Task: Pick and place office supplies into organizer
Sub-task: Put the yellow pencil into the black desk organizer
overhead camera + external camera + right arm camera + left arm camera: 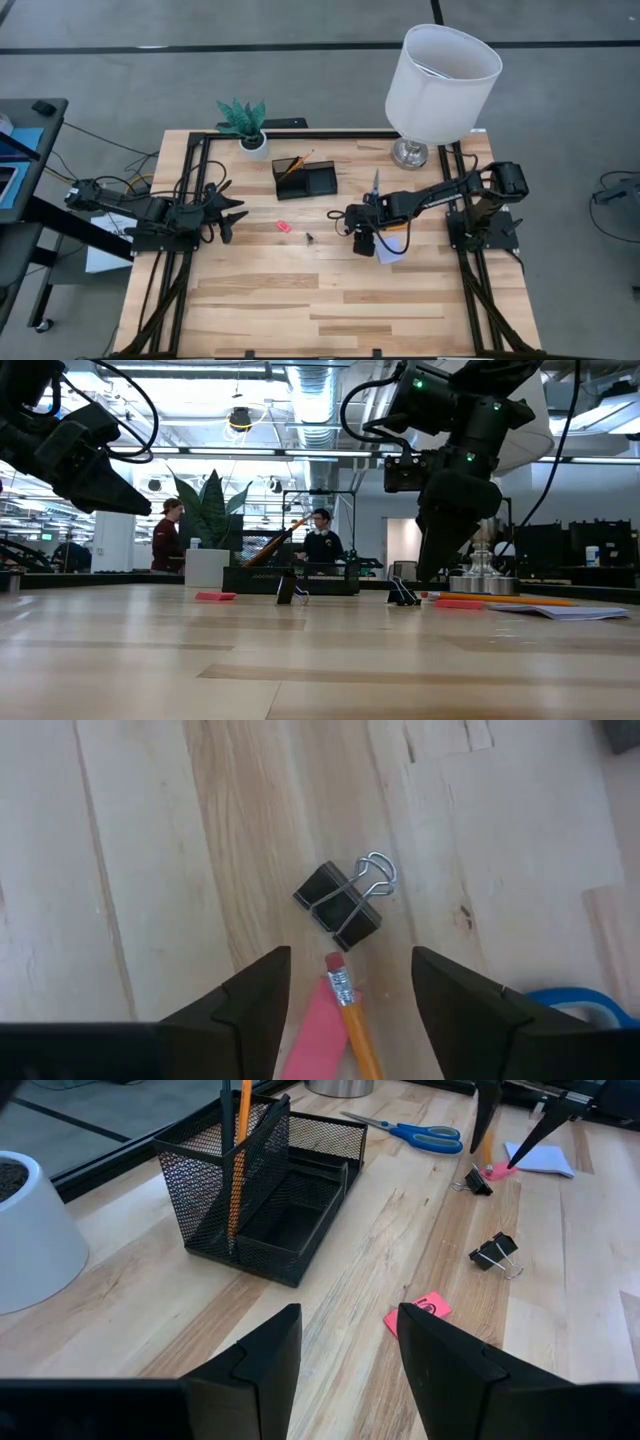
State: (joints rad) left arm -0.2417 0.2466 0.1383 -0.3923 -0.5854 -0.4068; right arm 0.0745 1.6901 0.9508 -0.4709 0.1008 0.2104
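Grey concrete floor [300,25]; white lampshade [443,70]; bright ceiling ducts [310,390].

**Even overhead light, soft shadows**

Bright ceiling fixtures glare in the low view, leaving the arms backlit and dark. The worktop [330,290] is evenly lit with faint shadows. Near worktop in the low view is blurred.

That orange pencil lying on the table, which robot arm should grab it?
Probably the right. The right gripper hangs open right over the pencil, while the left gripper waits across the table.
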